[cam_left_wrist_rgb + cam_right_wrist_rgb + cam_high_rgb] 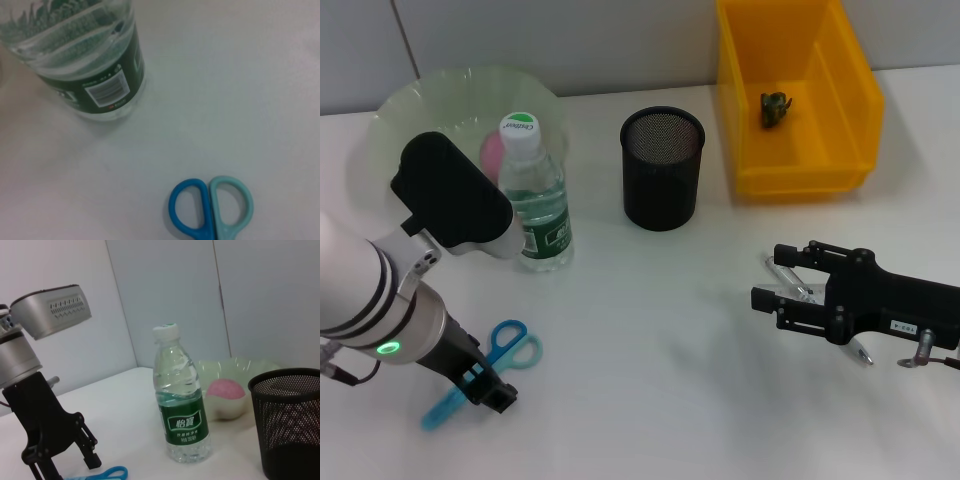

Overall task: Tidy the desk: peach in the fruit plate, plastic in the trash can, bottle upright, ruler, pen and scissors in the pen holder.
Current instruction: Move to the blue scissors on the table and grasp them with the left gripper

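Blue scissors (485, 370) lie flat on the table (650, 380), apparently straddled by the parted fingers of the left gripper (488, 388); the right gripper (775, 287), also spread, hovers well apart.

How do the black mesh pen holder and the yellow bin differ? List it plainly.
The pen holder is a round, black mesh cup; the yellow bin is a rectangular, solid-walled plastic box. The pen holder is narrower and stands nearer the bottle; the bin is wider and sits at the far right. The bin holds a small dark crumpled scrap; nothing shows sticking out of the pen holder. Both stand upright, open-topped, on the white desk.
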Tool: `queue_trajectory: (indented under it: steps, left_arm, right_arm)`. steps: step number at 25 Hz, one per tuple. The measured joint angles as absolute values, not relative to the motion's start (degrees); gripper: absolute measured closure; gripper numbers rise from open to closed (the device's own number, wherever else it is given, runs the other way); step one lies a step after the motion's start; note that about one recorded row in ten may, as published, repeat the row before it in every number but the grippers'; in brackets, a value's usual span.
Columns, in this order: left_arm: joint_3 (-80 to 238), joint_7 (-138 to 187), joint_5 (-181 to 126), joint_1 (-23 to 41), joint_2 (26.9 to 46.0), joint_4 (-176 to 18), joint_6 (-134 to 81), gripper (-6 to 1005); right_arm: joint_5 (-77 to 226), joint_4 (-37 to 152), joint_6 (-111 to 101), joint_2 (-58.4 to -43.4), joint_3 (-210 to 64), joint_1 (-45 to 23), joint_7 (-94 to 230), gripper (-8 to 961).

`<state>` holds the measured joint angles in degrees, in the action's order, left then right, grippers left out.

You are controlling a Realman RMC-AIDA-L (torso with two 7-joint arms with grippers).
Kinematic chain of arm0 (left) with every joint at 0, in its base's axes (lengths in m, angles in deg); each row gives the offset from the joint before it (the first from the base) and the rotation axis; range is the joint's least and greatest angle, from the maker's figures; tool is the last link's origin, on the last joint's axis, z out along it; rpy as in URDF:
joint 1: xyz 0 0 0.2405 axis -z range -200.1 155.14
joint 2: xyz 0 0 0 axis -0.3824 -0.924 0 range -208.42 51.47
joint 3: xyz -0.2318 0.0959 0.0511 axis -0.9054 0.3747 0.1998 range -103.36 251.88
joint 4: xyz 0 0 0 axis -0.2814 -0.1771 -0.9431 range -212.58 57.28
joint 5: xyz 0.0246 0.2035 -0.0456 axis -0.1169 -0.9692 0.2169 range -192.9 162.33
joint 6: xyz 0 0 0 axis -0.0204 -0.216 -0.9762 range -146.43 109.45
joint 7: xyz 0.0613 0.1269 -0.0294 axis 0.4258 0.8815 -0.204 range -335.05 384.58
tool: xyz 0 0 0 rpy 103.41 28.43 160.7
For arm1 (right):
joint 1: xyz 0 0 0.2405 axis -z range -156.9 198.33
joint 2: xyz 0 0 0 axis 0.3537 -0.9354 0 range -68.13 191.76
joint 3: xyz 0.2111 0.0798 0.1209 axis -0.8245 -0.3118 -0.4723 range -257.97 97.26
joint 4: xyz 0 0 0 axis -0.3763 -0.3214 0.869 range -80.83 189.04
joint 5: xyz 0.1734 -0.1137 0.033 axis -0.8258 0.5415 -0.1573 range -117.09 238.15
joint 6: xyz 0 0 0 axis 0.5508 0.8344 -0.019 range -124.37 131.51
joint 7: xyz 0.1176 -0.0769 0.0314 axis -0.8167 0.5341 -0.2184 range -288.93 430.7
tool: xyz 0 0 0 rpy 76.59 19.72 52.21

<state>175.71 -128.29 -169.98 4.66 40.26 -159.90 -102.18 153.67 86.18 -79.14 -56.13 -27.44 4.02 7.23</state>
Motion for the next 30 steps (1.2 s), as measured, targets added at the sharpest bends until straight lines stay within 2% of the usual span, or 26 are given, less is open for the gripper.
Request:
queue_trajectory:
  steps: [14,30]
  left_arm:
    - [175.8,-128.9,-170.8,5.9,40.35,-158.9,-102.7,392]
    - [175.8,-129.1,-170.8,7.2,40.35,-157.7,-103.1,405]
  right_arm:
    - [153.7,86.1,-79.1,-56.13,-27.4,4.1,7.3,275]
    - [153.7,86.0,-79.1,-56.1,-27.4,4.1,7.3,277]
